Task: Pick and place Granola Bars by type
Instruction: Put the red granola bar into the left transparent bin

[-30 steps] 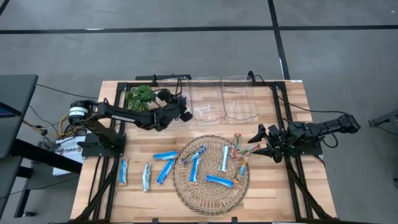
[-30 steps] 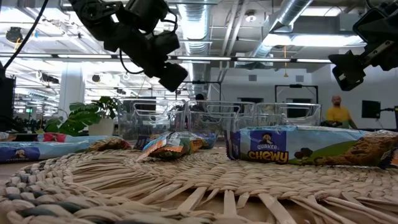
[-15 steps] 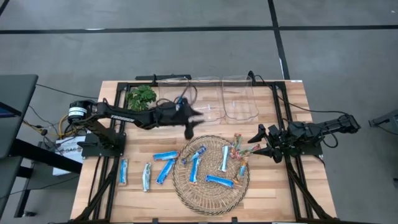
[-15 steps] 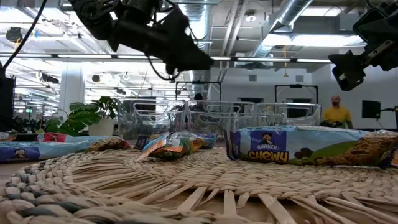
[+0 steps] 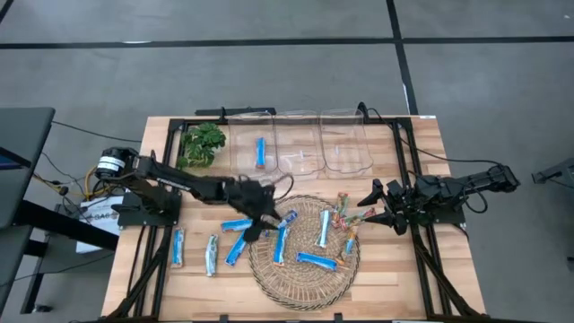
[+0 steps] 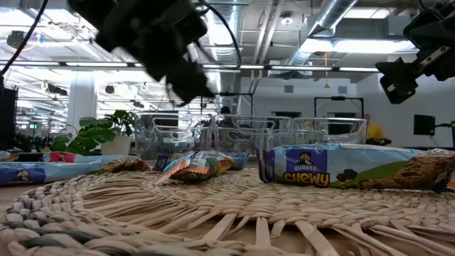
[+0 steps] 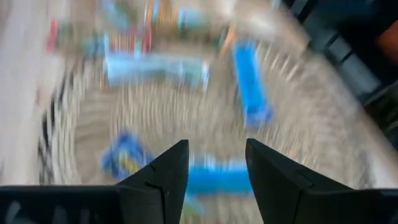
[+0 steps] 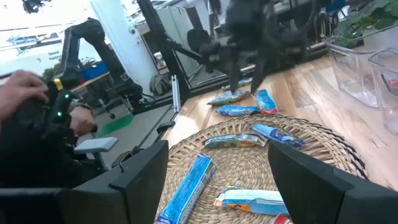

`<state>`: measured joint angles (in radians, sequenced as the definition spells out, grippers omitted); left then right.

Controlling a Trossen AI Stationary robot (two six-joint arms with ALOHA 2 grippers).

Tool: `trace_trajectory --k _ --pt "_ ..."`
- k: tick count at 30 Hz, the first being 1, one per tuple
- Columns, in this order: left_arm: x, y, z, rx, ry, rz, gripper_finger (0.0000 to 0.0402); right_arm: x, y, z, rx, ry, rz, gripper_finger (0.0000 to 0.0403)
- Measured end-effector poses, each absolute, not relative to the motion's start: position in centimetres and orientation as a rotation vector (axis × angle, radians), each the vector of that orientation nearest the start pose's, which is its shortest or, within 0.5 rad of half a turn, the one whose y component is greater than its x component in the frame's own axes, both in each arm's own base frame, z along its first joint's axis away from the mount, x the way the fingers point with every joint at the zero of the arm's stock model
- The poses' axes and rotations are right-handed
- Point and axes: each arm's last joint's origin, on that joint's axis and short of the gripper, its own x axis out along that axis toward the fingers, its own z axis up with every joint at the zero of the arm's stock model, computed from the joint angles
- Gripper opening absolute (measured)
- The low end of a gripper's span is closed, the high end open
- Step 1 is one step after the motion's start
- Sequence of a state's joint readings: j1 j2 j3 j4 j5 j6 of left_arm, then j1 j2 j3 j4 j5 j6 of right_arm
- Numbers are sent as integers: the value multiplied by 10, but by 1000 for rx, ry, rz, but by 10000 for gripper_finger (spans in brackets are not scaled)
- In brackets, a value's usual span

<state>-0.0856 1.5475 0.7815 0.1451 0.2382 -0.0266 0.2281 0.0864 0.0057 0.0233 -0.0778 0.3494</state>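
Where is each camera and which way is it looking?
High view: above the table, looking straight down; both arms show, left gripper and right gripper by the woven mat.
Low view: at table height, looking across the mat; arms hang above.
Left wrist view: on the left arm, facing the mat; its fingers show.
Right wrist view: on the right arm, facing across the mat; its fingers show.
All share the blue granola bars.

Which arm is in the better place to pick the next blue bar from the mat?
Left, probably. The left gripper hangs open at the mat's left edge, right above blue bars. The right gripper waits open off the mat's right side, nearer the multicoloured bars.
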Motion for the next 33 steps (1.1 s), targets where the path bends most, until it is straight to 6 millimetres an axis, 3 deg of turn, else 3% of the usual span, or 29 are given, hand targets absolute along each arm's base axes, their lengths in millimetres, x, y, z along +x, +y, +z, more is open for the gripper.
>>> trace_trajectory --k 8,14,24,33 --pt "286 -77 174 -107 939 -199 153 99 25 161 342 110 292 271" --pt "269 -94 179 -90 1019 -145 153 99 25 161 342 110 292 271" --pt "238 -90 178 -107 1246 60 153 99 25 161 342 111 293 271" --pt "230 -82 169 -118 1303 135 153 99 25 161 342 111 292 271"
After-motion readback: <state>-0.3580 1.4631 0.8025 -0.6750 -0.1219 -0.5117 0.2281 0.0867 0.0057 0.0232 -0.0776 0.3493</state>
